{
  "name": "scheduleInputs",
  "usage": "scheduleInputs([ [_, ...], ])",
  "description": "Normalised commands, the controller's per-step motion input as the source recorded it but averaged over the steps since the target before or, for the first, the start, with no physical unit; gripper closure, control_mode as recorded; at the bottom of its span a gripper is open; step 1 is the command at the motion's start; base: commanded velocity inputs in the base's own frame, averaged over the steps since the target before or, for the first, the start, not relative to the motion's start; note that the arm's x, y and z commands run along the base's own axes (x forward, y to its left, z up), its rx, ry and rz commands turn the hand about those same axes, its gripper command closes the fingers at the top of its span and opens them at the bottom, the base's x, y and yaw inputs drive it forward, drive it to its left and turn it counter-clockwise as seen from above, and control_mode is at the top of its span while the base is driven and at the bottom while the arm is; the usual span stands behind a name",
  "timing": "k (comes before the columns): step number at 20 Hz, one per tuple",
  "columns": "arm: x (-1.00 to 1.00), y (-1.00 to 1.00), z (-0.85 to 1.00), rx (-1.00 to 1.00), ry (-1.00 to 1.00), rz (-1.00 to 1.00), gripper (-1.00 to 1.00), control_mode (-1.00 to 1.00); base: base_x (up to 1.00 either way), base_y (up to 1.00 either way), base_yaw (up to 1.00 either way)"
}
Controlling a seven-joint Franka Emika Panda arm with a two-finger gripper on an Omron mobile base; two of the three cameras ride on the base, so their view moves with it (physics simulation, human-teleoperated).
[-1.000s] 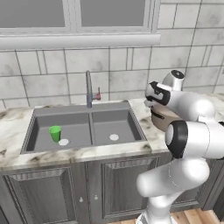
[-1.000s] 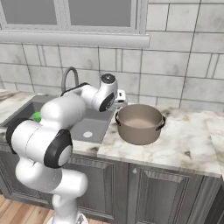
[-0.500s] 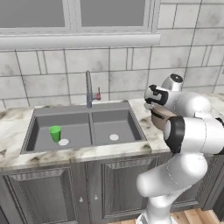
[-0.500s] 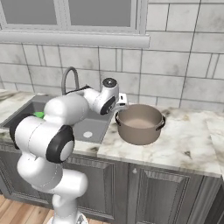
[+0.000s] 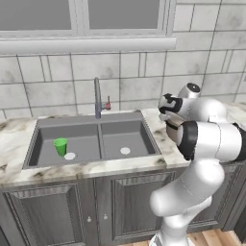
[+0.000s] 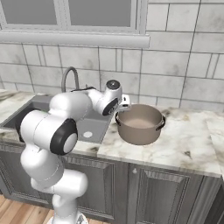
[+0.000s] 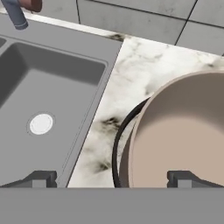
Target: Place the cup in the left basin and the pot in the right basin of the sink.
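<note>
The green cup (image 5: 60, 146) stands upright in the left basin (image 5: 45, 139) of the sink (image 5: 91, 120), next to the pale drain. The wide grey-brown pot (image 6: 141, 123) sits on the marble counter right of the sink, its brownish inside facing up. My gripper (image 6: 119, 112) hangs open just above the pot's left rim; in the hand view the gripper (image 7: 111, 179) straddles that rim and the dark loop handle (image 7: 117, 146). The right basin (image 7: 48, 96) holds nothing but its drain (image 7: 40, 124). My arm hides most of the pot (image 5: 170, 130) in the left base view.
The curved faucet (image 5: 98, 98) with its red lever (image 5: 108, 104) rises behind the sink's divider. A tiled wall and window ledge stand close behind. The marble counter (image 6: 188, 146) runs on to the right of the pot.
My hand has sunk a little toward the pot's left rim. The cup and the pot have stayed where they were.
</note>
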Motion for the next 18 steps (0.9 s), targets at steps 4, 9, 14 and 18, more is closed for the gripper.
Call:
scheduleInputs([
  [4,0.2,-0.08,-0.18,0.0,0.0,0.0,-1.0,-1.0,0.0,0.0,0.0],
  [9,0.14,-0.03,-0.13,0.0,0.0,0.0,-1.0,-1.0,0.0,0.0,0.0],
  [14,0.04,0.0,-0.13,0.0,0.0,0.0,-1.0,-1.0,0.0,0.0,0.0],
  [18,0.0,0.0,-0.17,0.0,0.0,0.0,-1.0,-1.0,0.0,0.0,0.0],
])
